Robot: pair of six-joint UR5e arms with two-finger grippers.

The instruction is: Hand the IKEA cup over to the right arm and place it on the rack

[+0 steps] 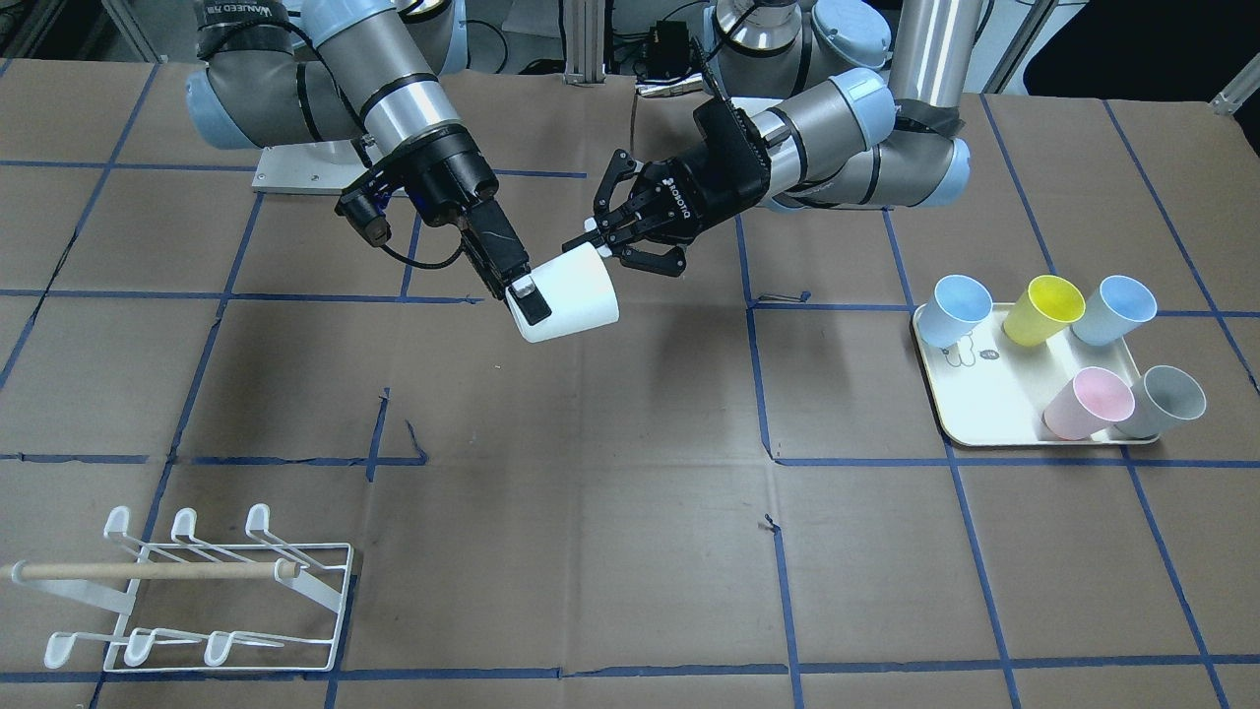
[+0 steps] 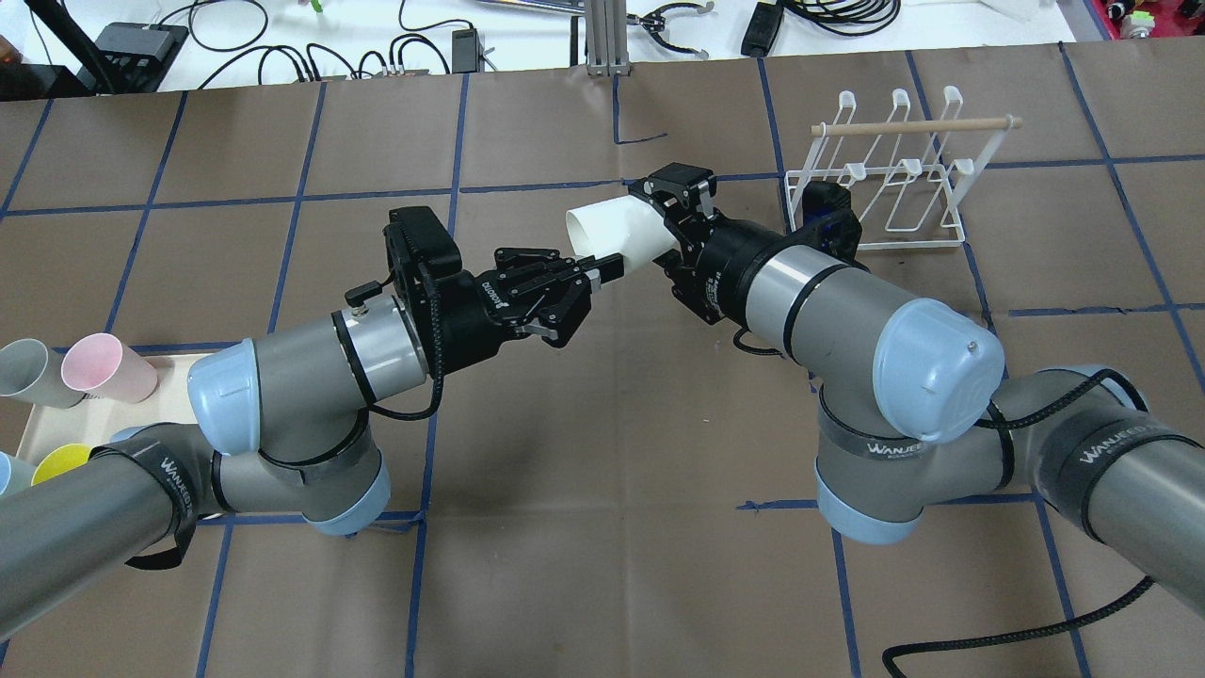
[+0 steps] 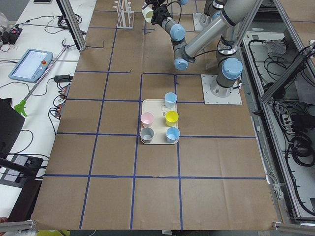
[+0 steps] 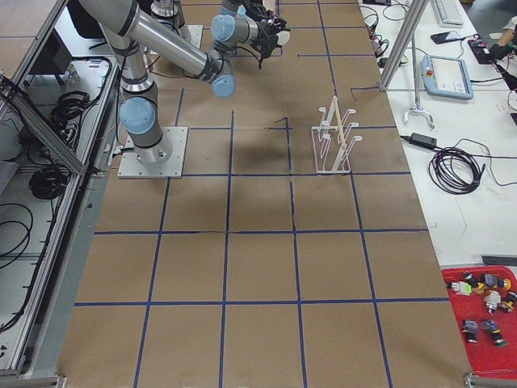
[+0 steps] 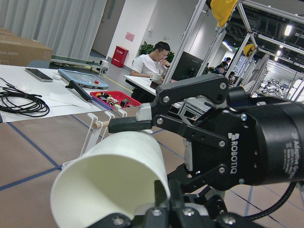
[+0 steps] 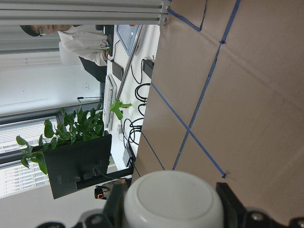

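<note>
White cup [image 1: 576, 290] is held up in the air over the middle of the surface [image 1: 591, 512], tipped roughly sideways. It's gripped at the rim by the left jaws, which are closed tight on it, with the left arm reached in toward the centre. The right jaws on the right arm are spread wide open at the cup's base end. One fingertip [image 2: 607, 268] is parked right at the base, but whether it's touching can't be told. The rack [image 1: 148, 569] is set on the surface well apart from the cup. Five coloured cups [image 1: 1043, 310] are kept on a tray [image 1: 984, 389] on the left arm's side.
</note>
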